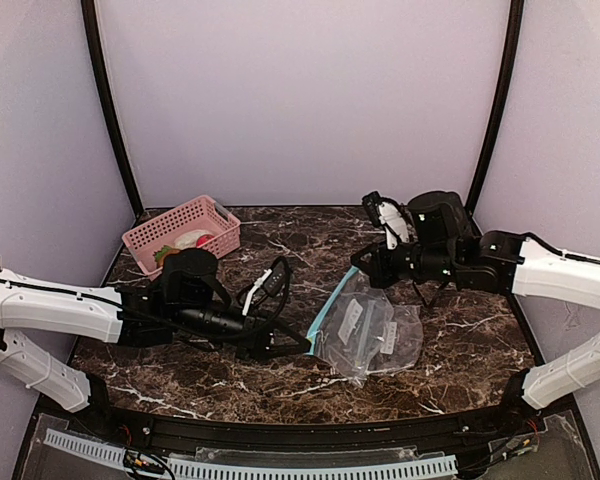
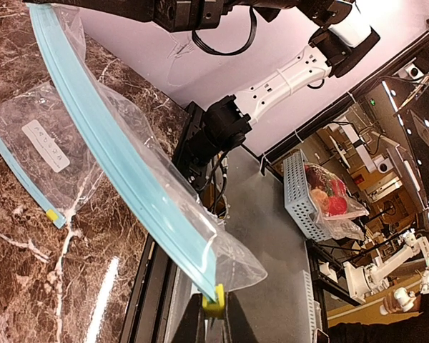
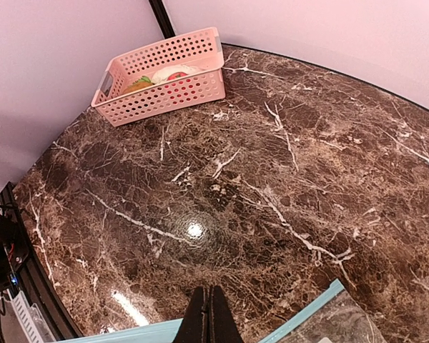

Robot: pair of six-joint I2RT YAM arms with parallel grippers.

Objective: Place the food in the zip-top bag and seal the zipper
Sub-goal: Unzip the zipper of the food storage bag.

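Observation:
The clear zip-top bag (image 1: 370, 335) lies at mid-table, its blue zipper strip (image 2: 121, 153) stretched taut between my two grippers. My left gripper (image 2: 214, 316) is shut on the yellow slider (image 2: 213, 303) at the strip's near end. My right gripper (image 3: 211, 314) is shut on the far end of the strip (image 3: 132, 334). In the top view the left gripper (image 1: 298, 347) and the right gripper (image 1: 362, 268) stand at opposite ends of the strip. The food (image 3: 173, 73) lies in the pink basket (image 1: 185, 232), a whitish piece, a red one and some green showing.
The pink basket (image 3: 200, 43) stands at the table's back left corner, well away from both grippers. A second blue strip with a yellow end (image 2: 51, 214) lies flat on the marble beside a white label (image 2: 46, 146). The table's front rail (image 1: 300, 430) runs in front of the left gripper.

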